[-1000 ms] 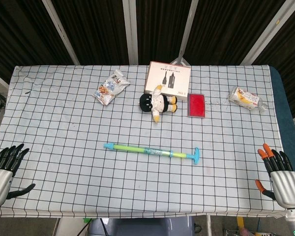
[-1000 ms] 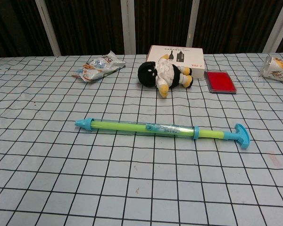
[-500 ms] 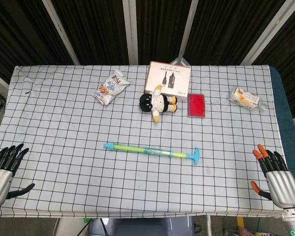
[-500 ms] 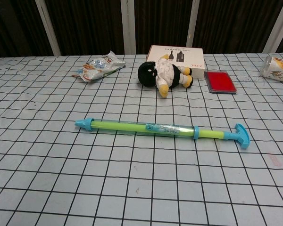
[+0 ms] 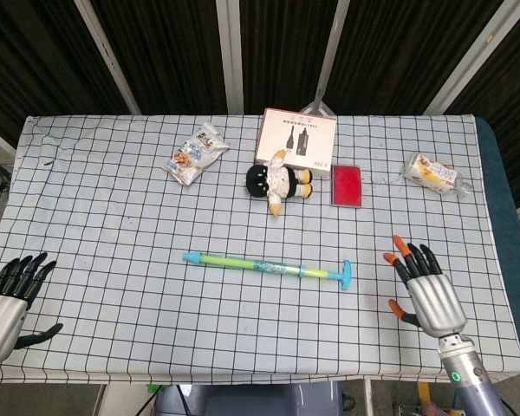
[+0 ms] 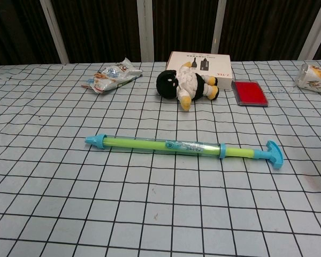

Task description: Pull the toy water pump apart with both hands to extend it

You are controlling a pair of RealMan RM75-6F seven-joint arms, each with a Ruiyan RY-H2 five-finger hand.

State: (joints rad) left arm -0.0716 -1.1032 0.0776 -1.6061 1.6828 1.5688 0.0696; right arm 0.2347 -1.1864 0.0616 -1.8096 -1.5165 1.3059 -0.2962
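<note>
In the head view, the toy water pump is seen lying untouched mid-table, toward the front edge. The left hand at the front-left corner and the right hand near the front-right corner are spread wide, holding nothing. In the chest view, the pump is shown lying flat; neither hand is shown.

A toy water pump lies flat on the checked tablecloth, untouched. Its clear barrel over a lime-green tube ends in a blue nozzle on the side of the left hand's fingers, which sit well apart from it. The blue T-handle points toward the right hand's orange-tipped fingers, which are near it but not touching.
</note>
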